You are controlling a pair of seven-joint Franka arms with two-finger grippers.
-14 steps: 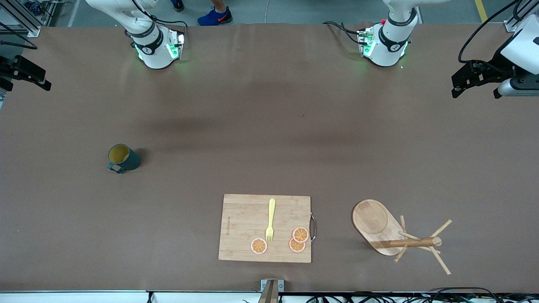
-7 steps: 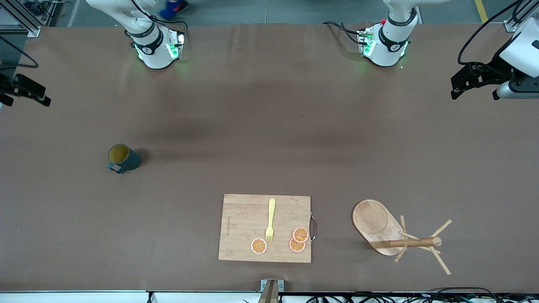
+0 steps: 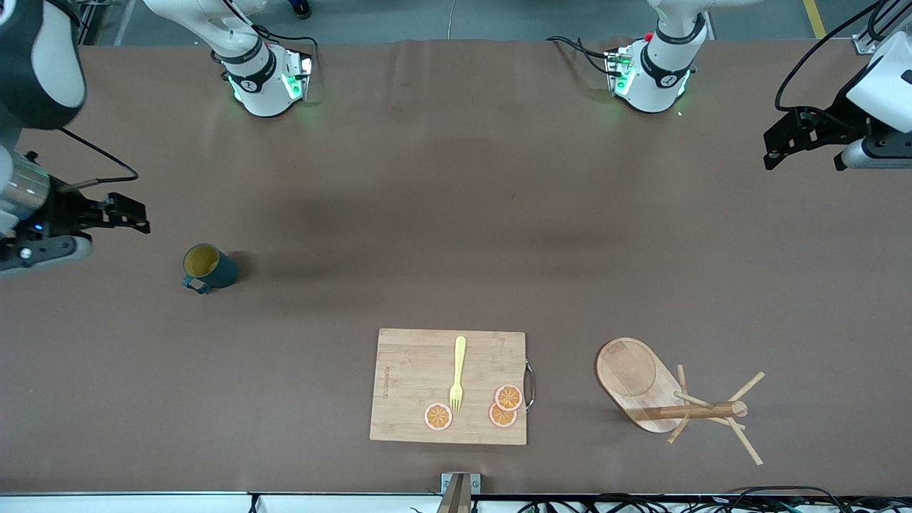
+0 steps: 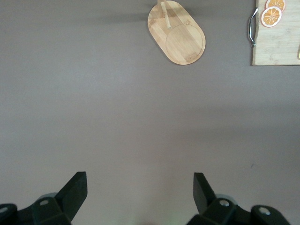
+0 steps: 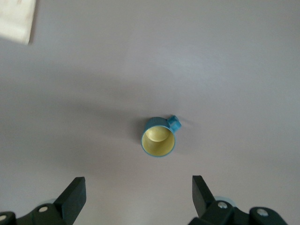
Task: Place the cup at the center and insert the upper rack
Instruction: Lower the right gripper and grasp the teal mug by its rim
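right gripper (image 3: 139,217): jaws wide, empty, above bench near cup
cup (image 3: 208,268): upright, right arm's end; centre over rim, descend straight, avoid handle
upper rack (image 3: 677,399): tipped over, left arm's end
left gripper (image 3: 773,146): jaws wide, waiting

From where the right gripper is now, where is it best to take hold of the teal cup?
Probably from above, by the side wall: one finger inside the yellow mouth, one outside. The cup stands upright with its mouth open upward. Avoid the small loop handle. The open right gripper hangs over the table near it.
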